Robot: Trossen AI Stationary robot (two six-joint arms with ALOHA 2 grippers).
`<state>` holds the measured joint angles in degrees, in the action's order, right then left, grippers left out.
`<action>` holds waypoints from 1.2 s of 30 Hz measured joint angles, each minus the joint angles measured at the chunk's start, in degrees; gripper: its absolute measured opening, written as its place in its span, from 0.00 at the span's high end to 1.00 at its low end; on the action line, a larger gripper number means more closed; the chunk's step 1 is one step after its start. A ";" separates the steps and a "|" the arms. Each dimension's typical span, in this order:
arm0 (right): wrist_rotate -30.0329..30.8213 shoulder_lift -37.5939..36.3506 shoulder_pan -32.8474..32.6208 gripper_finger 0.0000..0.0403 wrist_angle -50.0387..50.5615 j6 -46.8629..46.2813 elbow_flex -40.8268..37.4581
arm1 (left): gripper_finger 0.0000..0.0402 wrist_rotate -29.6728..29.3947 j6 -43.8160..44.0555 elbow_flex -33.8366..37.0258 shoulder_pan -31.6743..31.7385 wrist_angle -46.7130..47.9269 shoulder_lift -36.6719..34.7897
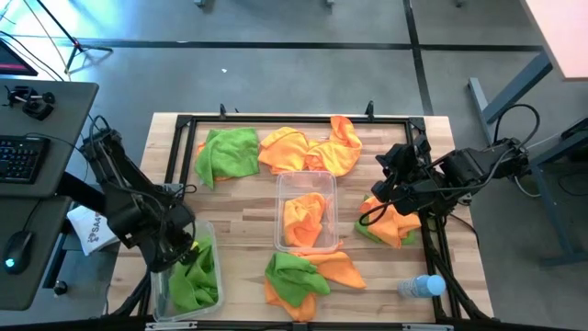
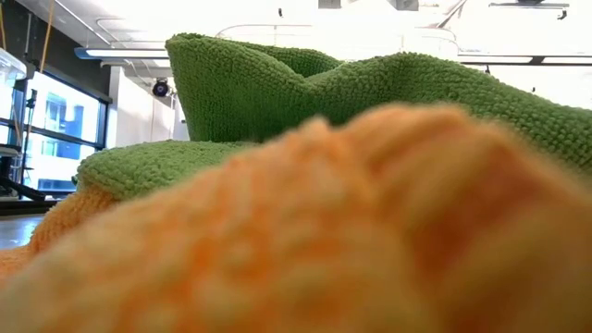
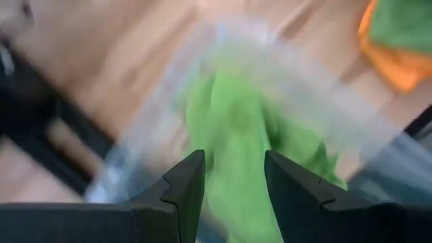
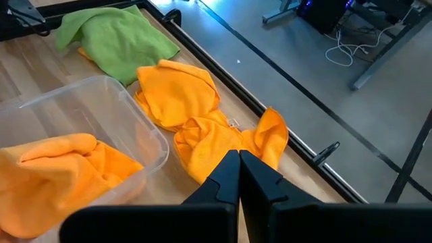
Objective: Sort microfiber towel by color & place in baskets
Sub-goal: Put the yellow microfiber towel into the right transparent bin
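Observation:
My left gripper (image 1: 186,248) (image 3: 234,177) is open above the clear basket (image 1: 208,234) at the table's near left corner, which holds green towels (image 1: 196,280) (image 3: 236,128). My right gripper (image 1: 379,196) (image 4: 239,162) is shut and holds nothing; it hovers right of the middle basket (image 1: 283,184) (image 4: 145,128), which has an orange towel (image 1: 305,216) (image 4: 61,165) in it. An orange and green pile (image 1: 393,225) lies under the right arm. More orange towels (image 1: 312,147) (image 4: 196,115) and a green one (image 1: 227,152) (image 4: 115,40) lie along the far edge. A green and orange pile (image 1: 303,276) sits at the near edge.
A clear water bottle with a blue cap (image 1: 421,287) lies near the table's near right corner. A black frame (image 1: 276,119) runs along the table's edges. The low view is filled by a green towel (image 2: 370,92) and an orange towel (image 2: 351,231) right before the camera.

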<state>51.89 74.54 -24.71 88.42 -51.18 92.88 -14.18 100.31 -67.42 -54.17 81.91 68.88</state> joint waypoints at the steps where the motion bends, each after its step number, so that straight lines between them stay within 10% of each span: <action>1: -0.01 0.00 0.00 1.00 0.00 0.06 0.00 | 0.65 -3.19 -1.48 -0.02 0.09 0.15 -0.30; 6: -0.05 0.00 0.00 1.00 -0.01 -3.10 0.00 | 0.65 -19.02 -14.58 -0.02 2.37 -1.72 -2.65; 14: -4.51 0.13 1.87 1.00 0.04 -8.24 0.00 | 0.65 -26.99 -41.48 1.19 16.69 -7.29 -10.73; 23: -5.92 0.76 6.58 1.00 -0.79 -10.93 -1.68 | 0.65 -15.29 -73.13 6.61 34.02 -28.44 -18.93; 36: -18.45 -1.67 20.14 1.00 -12.08 -13.99 -21.61 | 0.65 -4.87 -90.48 11.41 49.54 -43.25 -18.37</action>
<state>33.44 72.88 -4.57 76.35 -65.17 71.28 -19.06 9.83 -56.01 -4.63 38.66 50.51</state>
